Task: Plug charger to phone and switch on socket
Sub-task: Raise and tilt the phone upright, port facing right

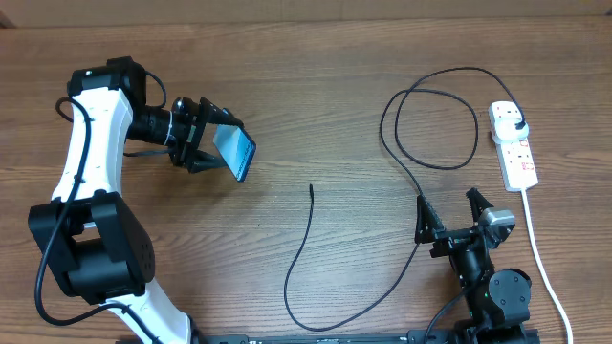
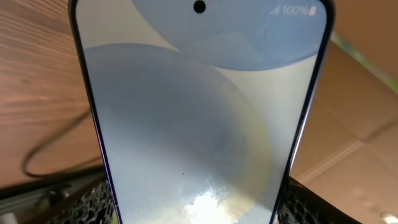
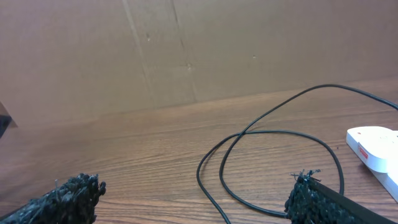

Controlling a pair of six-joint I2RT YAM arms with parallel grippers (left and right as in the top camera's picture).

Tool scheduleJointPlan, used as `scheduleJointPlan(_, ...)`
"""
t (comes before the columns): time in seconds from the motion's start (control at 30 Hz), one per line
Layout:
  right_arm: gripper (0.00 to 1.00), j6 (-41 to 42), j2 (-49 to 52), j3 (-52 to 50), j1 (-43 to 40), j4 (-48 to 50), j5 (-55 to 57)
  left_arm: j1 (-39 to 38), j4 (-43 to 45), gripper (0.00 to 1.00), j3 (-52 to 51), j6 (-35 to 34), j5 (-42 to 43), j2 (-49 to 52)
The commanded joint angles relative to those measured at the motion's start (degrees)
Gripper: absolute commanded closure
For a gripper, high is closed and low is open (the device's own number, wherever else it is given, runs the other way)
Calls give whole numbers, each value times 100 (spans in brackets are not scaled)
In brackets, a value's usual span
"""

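My left gripper is shut on the phone, holding it tilted above the table at the left; its lit pale screen fills the left wrist view between the two pads. The charger is a thin black cable. Its loose tip lies mid-table, and it loops at the right up to a black plug in the white socket. My right gripper rests open near the front right, with the cable running on the wood between and beyond its fingers.
The socket's thick white cord runs down the right edge of the table. A brown cardboard wall stands behind the table. The socket's end shows at the right of the right wrist view.
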Motion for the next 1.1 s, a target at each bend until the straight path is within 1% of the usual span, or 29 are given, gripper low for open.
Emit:
scheduleJointPlan(0.0, 0, 17, -57, -61, 33, 31, 79, -39, -195, 96, 28, -28, 1095, -227)
scheduleJointPlan(0.27, 0, 17, -57, -61, 33, 31, 79, -42, -485, 96, 28, -28, 1821, -227)
scheduleJointPlan(0.53, 0, 17, -57, -61, 33, 31, 79, -42, -734, 96, 28, -28, 1832, -227)
scheduleJointPlan(1.07, 0, 20, -57, -61, 33, 31, 79, -42, -730, 96, 28, -28, 1827, -227)
